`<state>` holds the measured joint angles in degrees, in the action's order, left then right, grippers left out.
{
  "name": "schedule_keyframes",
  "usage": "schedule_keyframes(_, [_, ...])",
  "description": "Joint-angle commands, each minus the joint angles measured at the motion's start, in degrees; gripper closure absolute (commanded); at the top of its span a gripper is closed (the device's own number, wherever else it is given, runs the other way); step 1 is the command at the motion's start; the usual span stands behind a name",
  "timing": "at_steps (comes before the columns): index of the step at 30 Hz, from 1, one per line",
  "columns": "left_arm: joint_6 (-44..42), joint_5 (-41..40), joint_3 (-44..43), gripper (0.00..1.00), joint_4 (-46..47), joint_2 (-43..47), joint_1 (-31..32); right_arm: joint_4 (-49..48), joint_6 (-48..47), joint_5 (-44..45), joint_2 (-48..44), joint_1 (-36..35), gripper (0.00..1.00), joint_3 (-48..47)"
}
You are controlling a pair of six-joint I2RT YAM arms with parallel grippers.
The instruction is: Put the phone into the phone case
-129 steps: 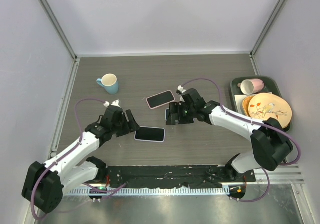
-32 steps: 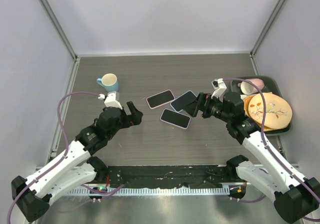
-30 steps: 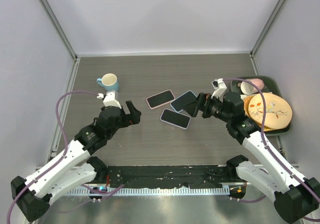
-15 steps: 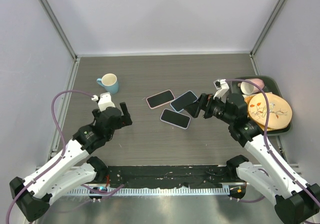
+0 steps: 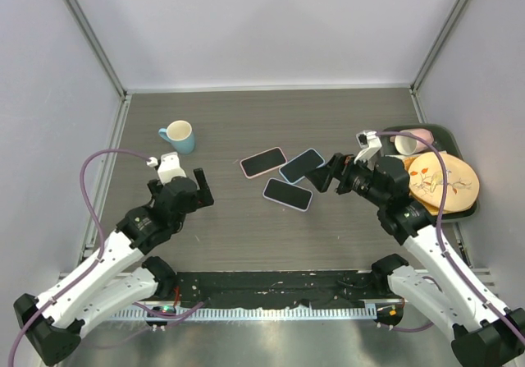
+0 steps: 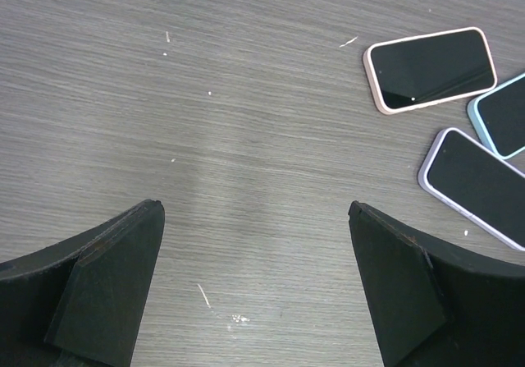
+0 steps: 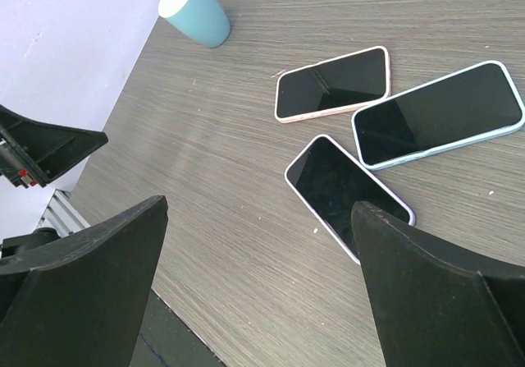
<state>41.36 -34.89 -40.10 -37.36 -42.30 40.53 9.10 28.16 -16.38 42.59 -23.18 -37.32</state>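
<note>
Grey wood-grain desk (image 5: 328, 121) carries three phones clustered at its middle: a pink-rimmed phone (image 5: 263, 162), a blue-rimmed phone (image 5: 301, 165) just beside it, and a lilac-rimmed phone (image 5: 287, 194) below them. The blue and lilac ones have shifted in the last few seconds; the pink one has not. Both arms have drawn back, the left gripper (image 5: 200, 188) and right gripper (image 5: 328, 175) gaping wide, holding nothing. The fitting looks done. No bare phone or empty case shows, and how firmly any phone sits in its rim cannot be told.

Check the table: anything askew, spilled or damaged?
Nothing spilled or broken. Three phones lie skewed at different angles mid-table; the pink cup in the tray seems to lie on its side.
</note>
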Motion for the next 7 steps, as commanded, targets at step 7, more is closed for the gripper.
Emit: schedule_keyframes(7, [-7.69,-2.72,3.34,0.0,8.35,6.61,-0.1,-4.61,-4.85,12.93,-6.8,-0.2,0.0,4.35])
